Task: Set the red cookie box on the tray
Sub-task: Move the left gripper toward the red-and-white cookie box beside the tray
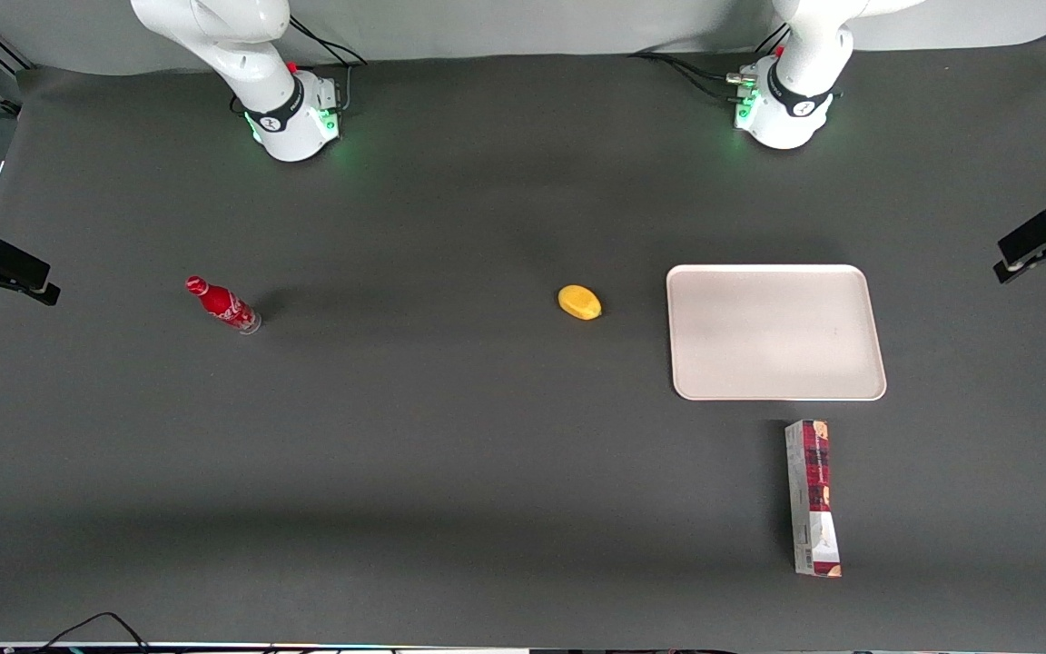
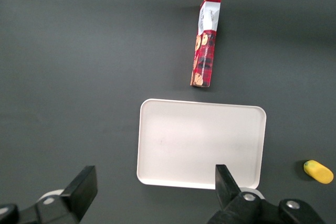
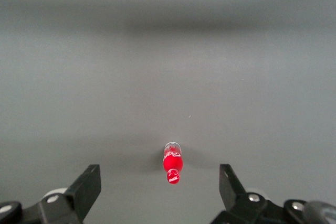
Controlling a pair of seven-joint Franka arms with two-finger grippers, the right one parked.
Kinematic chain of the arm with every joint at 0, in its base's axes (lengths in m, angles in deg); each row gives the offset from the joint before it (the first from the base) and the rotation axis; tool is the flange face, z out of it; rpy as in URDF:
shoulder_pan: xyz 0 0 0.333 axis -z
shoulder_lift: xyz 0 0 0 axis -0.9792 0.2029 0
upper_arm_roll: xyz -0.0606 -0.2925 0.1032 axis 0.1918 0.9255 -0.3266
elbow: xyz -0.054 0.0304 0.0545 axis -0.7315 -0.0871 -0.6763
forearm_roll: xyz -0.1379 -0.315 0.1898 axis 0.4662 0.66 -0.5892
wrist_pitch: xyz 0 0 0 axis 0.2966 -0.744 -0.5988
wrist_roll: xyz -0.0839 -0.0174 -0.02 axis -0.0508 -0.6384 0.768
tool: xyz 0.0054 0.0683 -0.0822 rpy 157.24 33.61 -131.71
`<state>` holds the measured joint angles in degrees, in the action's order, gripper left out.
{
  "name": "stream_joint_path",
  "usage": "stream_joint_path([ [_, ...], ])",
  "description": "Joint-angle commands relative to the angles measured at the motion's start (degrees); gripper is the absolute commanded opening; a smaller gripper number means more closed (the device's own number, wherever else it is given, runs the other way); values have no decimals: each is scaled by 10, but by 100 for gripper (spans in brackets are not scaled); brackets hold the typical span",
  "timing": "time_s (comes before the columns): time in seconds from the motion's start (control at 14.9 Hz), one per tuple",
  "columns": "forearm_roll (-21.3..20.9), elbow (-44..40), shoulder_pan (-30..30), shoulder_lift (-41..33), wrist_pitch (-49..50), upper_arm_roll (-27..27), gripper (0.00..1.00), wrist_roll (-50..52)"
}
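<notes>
Left wrist view shows the gripper (image 2: 152,192) spread apart high above the pale rectangular tray (image 2: 157,174), while the long red plaid cookie box (image 2: 205,45) lies untouched on the worktop just beside it.

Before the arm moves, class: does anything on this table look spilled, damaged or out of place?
Nothing stands out. The red cookie box lies flat and intact, nearer the front camera than the bare tray. The small red bottle stands upright and a yellow object sits beside the tray. The gripper hangs open above the tray's edge.
</notes>
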<state>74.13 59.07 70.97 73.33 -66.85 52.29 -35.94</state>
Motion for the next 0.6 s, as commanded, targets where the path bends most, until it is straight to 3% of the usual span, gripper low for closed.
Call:
stream_joint_path([
  [0.0, -5, -169, 18, 158, 30, 1, 100, -3],
  [0.2, -5, -267, 33, 278, 27, 2, 100, -2],
  [0.54, -18, -280, 60, 380, -37, -5, 100, 4],
])
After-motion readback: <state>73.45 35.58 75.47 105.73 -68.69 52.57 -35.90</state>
